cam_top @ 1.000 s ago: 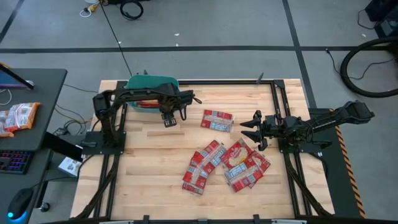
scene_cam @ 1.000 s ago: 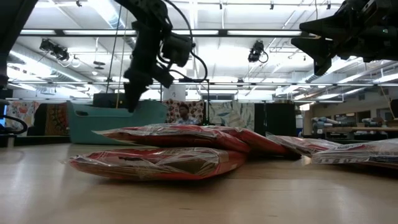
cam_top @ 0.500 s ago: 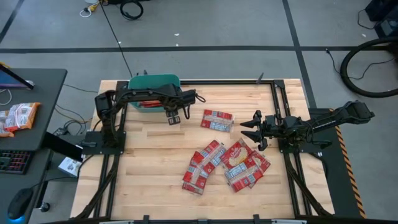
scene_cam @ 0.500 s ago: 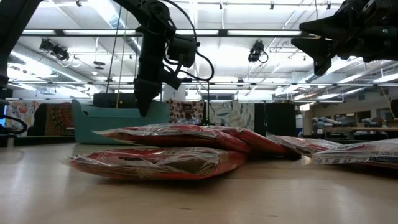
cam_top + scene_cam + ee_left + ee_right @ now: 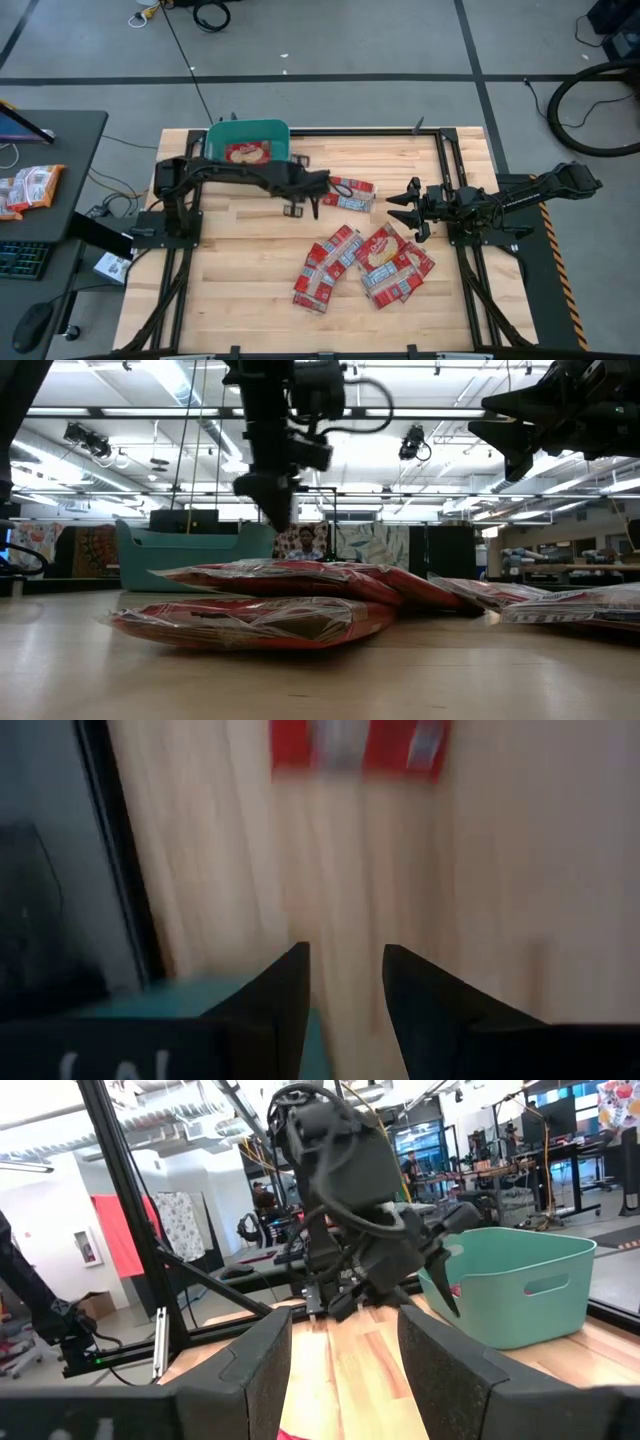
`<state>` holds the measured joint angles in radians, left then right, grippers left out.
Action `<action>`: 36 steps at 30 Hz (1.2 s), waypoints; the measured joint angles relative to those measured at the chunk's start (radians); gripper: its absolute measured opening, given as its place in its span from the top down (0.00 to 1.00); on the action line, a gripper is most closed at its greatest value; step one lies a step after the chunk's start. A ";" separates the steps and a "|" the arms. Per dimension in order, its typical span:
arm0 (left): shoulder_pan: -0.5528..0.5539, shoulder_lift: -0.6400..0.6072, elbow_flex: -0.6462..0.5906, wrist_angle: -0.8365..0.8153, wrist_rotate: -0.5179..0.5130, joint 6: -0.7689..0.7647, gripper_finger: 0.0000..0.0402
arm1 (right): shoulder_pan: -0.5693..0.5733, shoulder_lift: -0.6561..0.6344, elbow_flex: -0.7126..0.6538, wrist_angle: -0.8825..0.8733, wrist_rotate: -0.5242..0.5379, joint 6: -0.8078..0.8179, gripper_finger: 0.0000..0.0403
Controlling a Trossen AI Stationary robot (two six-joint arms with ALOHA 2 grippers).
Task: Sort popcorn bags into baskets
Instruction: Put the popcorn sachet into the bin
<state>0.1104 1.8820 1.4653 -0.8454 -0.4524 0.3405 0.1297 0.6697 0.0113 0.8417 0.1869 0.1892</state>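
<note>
Lone popcorn bag (image 5: 350, 193), long axis along the table's far edge: lies just beyond the left gripper (image 5: 312, 205), jaws part-open and empty; right gripper (image 5: 408, 208) is spread, empty, near the right edge.

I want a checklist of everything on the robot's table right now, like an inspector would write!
Surface: wooden table, dark rails along its edges.
Job's things: teal basket at the far left corner, one popcorn bag inside; single bag lying mid-table; pile of overlapping bags nearer the front.
Clutter: nothing seen on the table.
Grippers: left gripper open and empty, above the wood just beside the single bag; right gripper open and empty, hanging at the right of that bag.
Cables: black cable on the floor beyond the table.
Surroundings: side desk at the left, grey floor.
</note>
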 joint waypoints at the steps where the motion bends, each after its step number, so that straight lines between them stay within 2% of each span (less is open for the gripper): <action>1: -0.009 0.000 -0.010 0.047 0.012 0.009 0.67 | 0.000 0.000 0.000 0.000 0.000 0.001 0.53; 8: -0.017 0.026 -0.065 0.313 0.130 0.008 0.67 | 0.000 0.000 0.000 -0.001 0.000 0.000 0.53; 15: 0.012 0.143 -0.066 0.503 0.148 -0.014 0.67 | 0.000 0.001 0.000 -0.003 0.001 0.001 0.53; 22: 0.081 0.216 -0.013 0.545 0.300 -0.102 0.67 | 0.000 0.001 0.000 -0.003 0.001 -0.001 0.53; 29: 0.104 0.237 0.044 0.578 0.341 -0.113 0.67 | 0.000 -0.006 0.000 0.012 0.006 -0.008 0.53; 36: 0.114 0.289 0.042 0.618 0.369 -0.120 0.67 | 0.000 -0.005 0.000 0.020 0.006 -0.016 0.53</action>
<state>0.2241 2.1707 1.5074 -0.2272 -0.0837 0.2207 0.1298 0.6647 0.0116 0.8619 0.1925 0.1731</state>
